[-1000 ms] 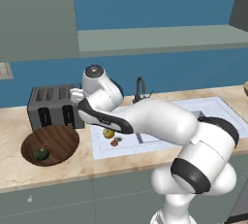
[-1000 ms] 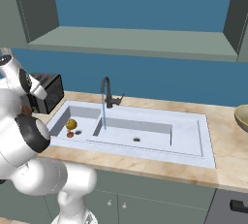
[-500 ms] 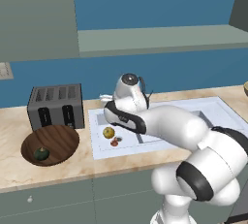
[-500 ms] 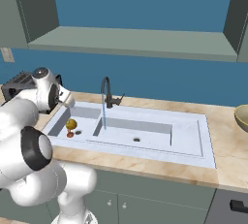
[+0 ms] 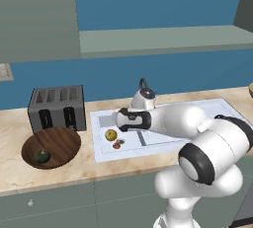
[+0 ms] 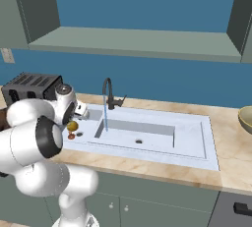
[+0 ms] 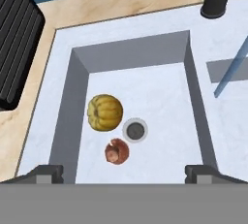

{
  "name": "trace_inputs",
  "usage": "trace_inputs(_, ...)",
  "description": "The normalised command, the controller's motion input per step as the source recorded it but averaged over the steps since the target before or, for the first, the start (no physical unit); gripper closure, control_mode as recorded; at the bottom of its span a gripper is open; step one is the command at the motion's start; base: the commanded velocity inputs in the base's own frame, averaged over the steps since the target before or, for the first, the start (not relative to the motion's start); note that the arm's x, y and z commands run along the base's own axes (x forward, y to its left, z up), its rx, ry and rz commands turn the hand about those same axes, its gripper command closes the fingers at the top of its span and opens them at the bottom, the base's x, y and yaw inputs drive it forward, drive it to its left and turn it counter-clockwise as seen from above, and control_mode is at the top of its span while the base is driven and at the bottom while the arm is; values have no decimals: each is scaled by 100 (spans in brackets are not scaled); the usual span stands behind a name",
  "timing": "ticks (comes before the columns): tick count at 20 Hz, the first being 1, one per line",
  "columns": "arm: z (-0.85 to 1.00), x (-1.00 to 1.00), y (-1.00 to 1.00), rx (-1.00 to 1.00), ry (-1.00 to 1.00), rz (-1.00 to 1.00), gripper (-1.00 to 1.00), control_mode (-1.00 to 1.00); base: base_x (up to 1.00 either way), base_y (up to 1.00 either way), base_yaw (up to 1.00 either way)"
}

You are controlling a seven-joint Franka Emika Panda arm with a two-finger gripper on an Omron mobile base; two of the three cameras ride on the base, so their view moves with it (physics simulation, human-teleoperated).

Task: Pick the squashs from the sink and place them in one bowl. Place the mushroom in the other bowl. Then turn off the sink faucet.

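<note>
On the far left, a dark green squash [image 5: 42, 156] sits inside the wide wooden bowl [image 5: 62, 142], in front of a toaster [image 5: 55, 106]. Further right, a yellow squash [image 7: 105, 112] and a reddish mushroom [image 7: 116, 151] lie near the drain in the sink's [image 7: 60, 48] small basin. The open, empty gripper [image 7: 124, 172] hangs above them. At right, water streams from the dark faucet [image 6: 109, 93]

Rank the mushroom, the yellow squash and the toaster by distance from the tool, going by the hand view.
1. Mushroom, just ahead of the tool, in the basin.
2. Yellow squash, beyond it, slightly left.
3. Toaster, far upper left, on the counter.
</note>
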Motion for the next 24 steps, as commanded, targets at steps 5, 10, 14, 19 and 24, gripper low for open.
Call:
trace_inputs(5, -37, 3, 8, 0, 1, 4, -100, -100, 0, 0, 0)
trace_inputs(10, -17, 13, 38, 0, 2, 0, -100, -100, 0, 0, 0)
trace_inputs(14, 0, 3, 0, 0, 0, 0, -100, -100, 0, 0, 0)
trace_inputs(19, -8, 24, 1, 0, 0, 0, -100, -100, 0, 0, 0)
trace_inputs(24, -14, 21, 6, 1, -1, 0, -100, -100, 0, 0, 0)
